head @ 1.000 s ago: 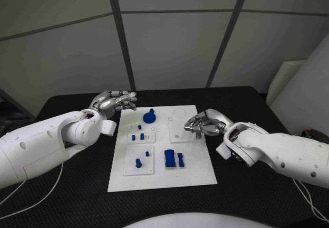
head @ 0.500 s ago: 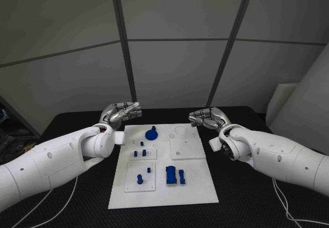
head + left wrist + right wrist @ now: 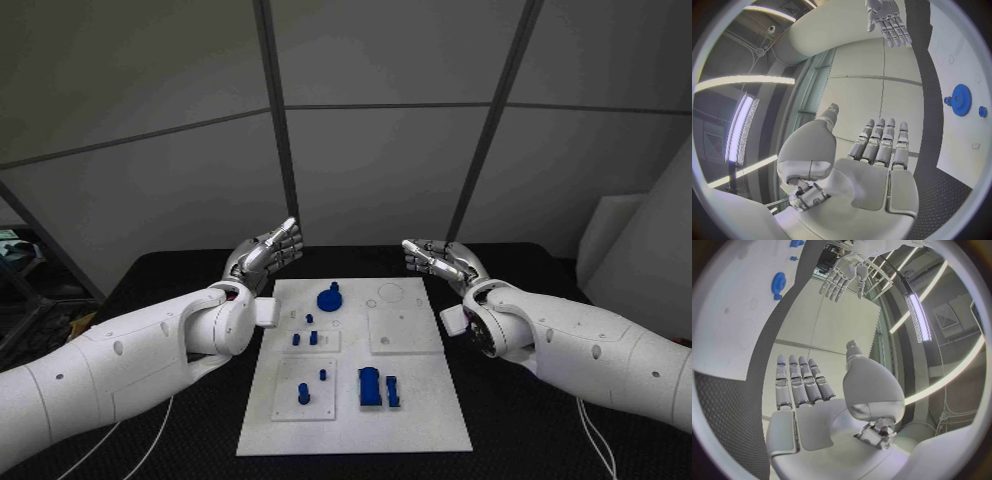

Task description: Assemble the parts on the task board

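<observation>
The white task board lies lengthwise in the middle of the black table. A blue gear-like part stands near its far end, small blue pegs sit on a raised plate, and two blue blocks stand nearer me. My left hand is raised beyond the board's far left corner, fingers straight and apart, holding nothing. My right hand is raised beyond the far right corner, fingers also extended and empty. The left wrist view shows the flat left hand, the right hand and the gear.
A square white plate with holes sits on the board's right half. Black table surrounds the board on both sides. A white panel leans at the far right. Grey wall panels stand behind the table.
Both hands have moved off the board area and opened from curled to straight fingers, now raised past the board's far end. The head camera has tilted upward.
</observation>
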{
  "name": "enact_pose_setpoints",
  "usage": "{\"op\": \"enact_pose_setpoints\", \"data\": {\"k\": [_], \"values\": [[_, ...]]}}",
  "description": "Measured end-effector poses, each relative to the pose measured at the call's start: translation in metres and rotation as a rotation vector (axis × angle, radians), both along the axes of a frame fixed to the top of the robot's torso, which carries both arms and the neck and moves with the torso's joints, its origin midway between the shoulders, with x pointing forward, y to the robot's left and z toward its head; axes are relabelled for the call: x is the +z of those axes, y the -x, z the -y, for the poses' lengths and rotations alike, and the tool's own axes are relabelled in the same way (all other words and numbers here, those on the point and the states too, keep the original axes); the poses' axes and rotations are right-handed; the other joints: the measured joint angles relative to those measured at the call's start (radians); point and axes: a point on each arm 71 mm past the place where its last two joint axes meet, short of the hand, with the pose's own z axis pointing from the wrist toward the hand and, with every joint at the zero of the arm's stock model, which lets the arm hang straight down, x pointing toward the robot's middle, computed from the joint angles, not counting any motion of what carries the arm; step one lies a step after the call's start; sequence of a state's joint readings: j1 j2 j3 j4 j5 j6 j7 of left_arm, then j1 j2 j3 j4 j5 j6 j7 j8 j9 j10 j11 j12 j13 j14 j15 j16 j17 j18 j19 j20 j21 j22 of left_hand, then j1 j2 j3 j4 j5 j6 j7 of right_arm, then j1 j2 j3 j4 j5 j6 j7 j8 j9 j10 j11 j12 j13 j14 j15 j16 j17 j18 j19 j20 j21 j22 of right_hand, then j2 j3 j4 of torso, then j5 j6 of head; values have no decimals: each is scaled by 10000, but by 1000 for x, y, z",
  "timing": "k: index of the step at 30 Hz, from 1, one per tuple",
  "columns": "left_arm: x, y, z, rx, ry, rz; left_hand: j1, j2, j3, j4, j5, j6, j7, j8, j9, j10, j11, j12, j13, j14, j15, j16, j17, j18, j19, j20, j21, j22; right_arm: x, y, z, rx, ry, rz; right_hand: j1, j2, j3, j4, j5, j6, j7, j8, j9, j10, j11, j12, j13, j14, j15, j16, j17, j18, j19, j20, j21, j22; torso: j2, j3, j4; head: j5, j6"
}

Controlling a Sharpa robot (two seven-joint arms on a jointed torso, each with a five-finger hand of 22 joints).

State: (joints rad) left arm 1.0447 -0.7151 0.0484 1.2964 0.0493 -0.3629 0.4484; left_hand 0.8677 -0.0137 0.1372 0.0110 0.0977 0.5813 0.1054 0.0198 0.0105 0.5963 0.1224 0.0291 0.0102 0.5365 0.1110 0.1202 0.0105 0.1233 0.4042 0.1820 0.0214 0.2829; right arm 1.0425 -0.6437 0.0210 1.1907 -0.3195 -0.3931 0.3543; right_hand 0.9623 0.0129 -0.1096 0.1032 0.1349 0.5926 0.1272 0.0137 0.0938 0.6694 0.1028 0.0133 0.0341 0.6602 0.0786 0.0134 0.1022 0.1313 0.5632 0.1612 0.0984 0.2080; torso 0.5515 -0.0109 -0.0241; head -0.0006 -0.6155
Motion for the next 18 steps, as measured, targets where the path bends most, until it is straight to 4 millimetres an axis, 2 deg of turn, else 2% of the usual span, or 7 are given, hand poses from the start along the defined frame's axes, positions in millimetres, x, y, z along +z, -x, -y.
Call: {"op": "enact_pose_setpoints", "data": {"k": [3, 7, 8, 9, 12, 15, 18], "values": [[2, 10, 8, -6, -131, -28, -1034, 59, -153, -43, -325, -684, -199, -72, -42, -712, -145, -82, -40, -638, -134, -137, -41, -4, -480, -220, -77, -338, 6, 11, -8, 7, -350, 38, -1155, -51, 145, -205, -163, -714, -150, -60, -331, -802, -215, -22, -138, -791, -310, -51, -213, -151, -674, -198, -271, -250, -37, 54, 115, 0, 105], [5, 28, 22, 69, -407, -51, -2189, 96, -326, -85, -637, -1467, -586, -118, -65, -1496, -390, -174, -66, -1356, -514, -405, -63, -17, -1024, -453, -134, -715, 18, 30, -16, -263, -971, 62, -2412, -90, 534, -591, -339, -1494, -327, -60, -620, -1672, -584, -63, -235, -1653, -538, -51, -583, -156, -1411, -405, -610, -522, -60, 88, 191, 0, 148], [6, 31, 25, 110, -475, -42, -2440, 102, -366, -99, -688, -1636, -656, -118, -65, -1672, -496, -188, -70, -1515, -598, -514, -72, -97, -1134, -512, -155, -798, 20, 34, -17, -358, -1091, 62, -2691, -96, 607, -665, -373, -1658, -423, -60, -666, -1877, -648, -63, -251, -1849, -571, -51, -648, -242, -1573, -455, -659, -582, -62, 93, 201, 1, 150], [7, 34, 27, 161, -543, -30, -2698, 108, -395, -74, -728, -1807, -718, -118, -74, -1860, -592, -188, -72, -1672, -683, -614, -76, -631, -1253, -571, -154, -884, 22, 37, -18, -463, -1207, 60, -2990, -99, 678, -735, -458, -1844, -536, -60, -712, -2083, -715, -62, -263, -2048, -610, -51, -708, -311, -1752, -497, -720, -647, -65, 95, 209, 3, 151], [10, 42, 30, 412, -801, 28, -3423, 122, -733, -97, -791, -2298, -852, -118, -81, -2351, -851, -199, -80, -2121, -850, -853, -76, -626, -1581, -738, -154, -1117, 27, 47, -20, -845, -1515, 25, -3799, -110, 826, -883, -794, -2344, -831, -60, -804, -2645, -843, -62, -291, -2612, -680, -85, -839, -326, -2218, -646, -794, -822, -68, 103, 223, 7, 156], [11, 47, 32, 674, -1023, 91, -4050, 129, -979, -99, -867, -2714, -939, -118, -81, -2783, -1001, -231, -86, -2511, -954, -989, -88, -630, -1855, -895, -154, -1322, 30, 54, -21, -1188, -1698, -18, -4387, -117, 919, -938, -985, -2701, -987, -60, -851, -3057, -907, -62, -307, -3009, -717, -89, -902, -704, -2544, -940, -872, -947, -71, 105, 233, 7, 157], [13, 49, 32, 890, -1185, 152, -4550, 134, -1123, -111, -867, -3045, -976, -154, -92, -3123, -1086, -231, -87, -2817, -1010, -1051, -88, -637, -2121, -1161, -154, -1485, 32, 57, -20, -1538, -1805, -54, -5025, -120, 980, -975, -1132, -3097, -1105, -98, -885, -3502, -951, -62, -317, -3450, -741, -89, -950, -875, -2921, -1209, -873, -1087, -72, 106, 236, 7, 157]]}}
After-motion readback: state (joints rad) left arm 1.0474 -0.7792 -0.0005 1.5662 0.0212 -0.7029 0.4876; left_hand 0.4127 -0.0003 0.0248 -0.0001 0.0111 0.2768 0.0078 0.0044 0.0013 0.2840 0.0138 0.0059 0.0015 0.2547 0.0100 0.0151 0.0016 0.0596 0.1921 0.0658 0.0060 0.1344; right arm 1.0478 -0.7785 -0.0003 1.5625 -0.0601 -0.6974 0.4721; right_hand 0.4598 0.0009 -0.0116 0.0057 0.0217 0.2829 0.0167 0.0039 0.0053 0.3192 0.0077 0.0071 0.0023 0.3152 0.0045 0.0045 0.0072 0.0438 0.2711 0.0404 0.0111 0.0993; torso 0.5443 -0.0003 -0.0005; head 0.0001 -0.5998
